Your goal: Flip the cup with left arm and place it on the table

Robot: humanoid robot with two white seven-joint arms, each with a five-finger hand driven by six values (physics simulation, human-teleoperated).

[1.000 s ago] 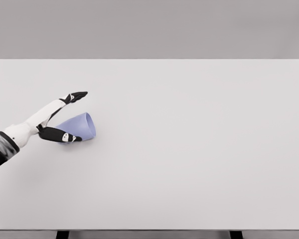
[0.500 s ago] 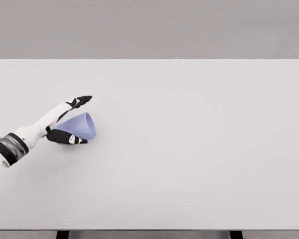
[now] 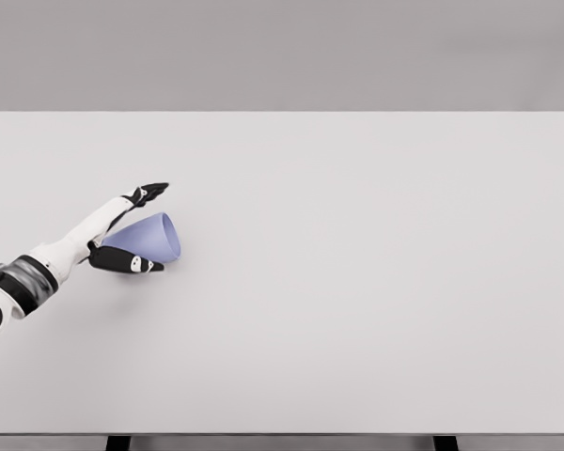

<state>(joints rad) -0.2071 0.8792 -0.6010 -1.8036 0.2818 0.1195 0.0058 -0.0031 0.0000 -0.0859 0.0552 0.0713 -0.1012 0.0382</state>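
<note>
The cup (image 3: 148,238) lies on its side on the left part of the table (image 3: 357,282), its wide mouth turned to the right. The left hand (image 3: 113,235) reaches in from the near left with fingers (image 3: 148,193) stretched out past the cup's far side and the thumb (image 3: 127,262) along its near side. The hand is spread around the cup, not clamped on it.

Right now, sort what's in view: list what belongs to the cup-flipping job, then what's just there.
Belongs to the job:
- cup, pale blue, lying on its side, mouth toward the right
- left hand, fingers spread either side of the cup, not closed on it
- table, where the cup is to be placed

Just there:
- nothing else; the right arm is out of view
</note>
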